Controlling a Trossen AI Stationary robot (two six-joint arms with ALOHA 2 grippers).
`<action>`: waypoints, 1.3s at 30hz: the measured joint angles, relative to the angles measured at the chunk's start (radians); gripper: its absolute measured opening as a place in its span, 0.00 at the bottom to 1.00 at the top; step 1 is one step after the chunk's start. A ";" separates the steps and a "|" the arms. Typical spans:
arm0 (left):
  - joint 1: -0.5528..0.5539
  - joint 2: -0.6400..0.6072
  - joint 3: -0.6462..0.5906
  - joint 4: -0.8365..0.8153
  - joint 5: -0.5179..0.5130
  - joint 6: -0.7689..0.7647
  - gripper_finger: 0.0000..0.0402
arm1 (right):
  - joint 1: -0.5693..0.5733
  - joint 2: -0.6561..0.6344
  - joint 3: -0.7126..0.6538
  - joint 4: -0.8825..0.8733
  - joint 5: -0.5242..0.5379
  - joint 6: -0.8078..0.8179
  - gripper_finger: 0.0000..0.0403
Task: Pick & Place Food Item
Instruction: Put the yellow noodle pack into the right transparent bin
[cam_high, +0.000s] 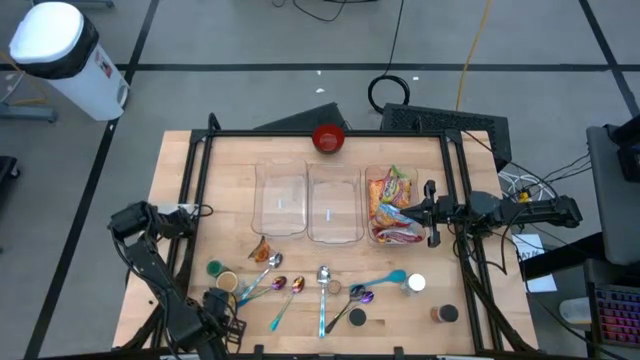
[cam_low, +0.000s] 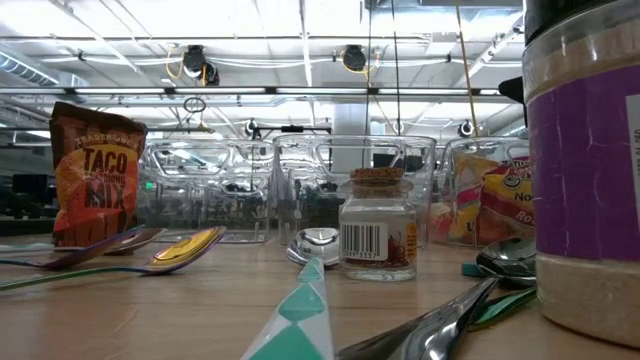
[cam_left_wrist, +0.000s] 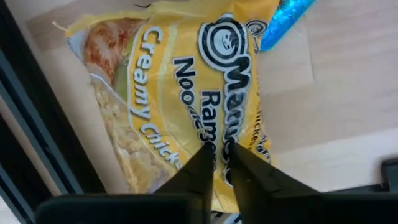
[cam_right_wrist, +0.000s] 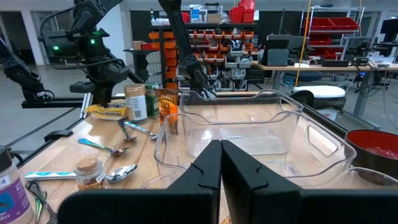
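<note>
A yellow ramen noodle packet (cam_left_wrist: 186, 81) lies flat on the wooden table at its near left corner, beside the black frame rail (cam_left_wrist: 37, 124). My left gripper (cam_left_wrist: 217, 149) points down onto it and is closing on its wrapper. In the right wrist view the same gripper (cam_right_wrist: 99, 93) stands over the packet (cam_right_wrist: 107, 111). In the high view my left gripper (cam_high: 225, 318) covers the packet. My right gripper (cam_high: 430, 212) waits shut and level at the table's right side, next to the clear containers, touching nothing. My left gripper is about to pinch the packet's printed top face (cam_left_wrist: 219, 134) between its two fingertips, toward one end of the packet. The fingers come from above, pointing down. A thin strip of yellow wrapper shows in the narrow gap between them. The packet rests flat on the table.
Three clear containers (cam_high: 333, 205) stand in a row mid-table; the right one (cam_high: 392, 205) holds food packets. A red bowl (cam_high: 328, 138) sits at the far edge. A taco mix packet (cam_low: 95, 170), spoons (cam_high: 322, 290), spice jars (cam_low: 377, 225) and a blue item (cam_left_wrist: 286, 18) crowd the near half.
</note>
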 joint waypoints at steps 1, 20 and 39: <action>0.000 0.000 0.000 0.012 -0.001 0.014 0.09 | 0.000 0.000 0.000 0.000 0.000 0.000 0.00; 0.006 -0.055 0.019 0.209 -0.085 0.197 0.01 | 0.000 0.000 0.000 0.000 0.000 0.000 0.00; 0.111 -0.068 0.244 0.209 -0.605 0.749 0.00 | 0.000 0.000 0.000 0.000 0.000 0.000 0.00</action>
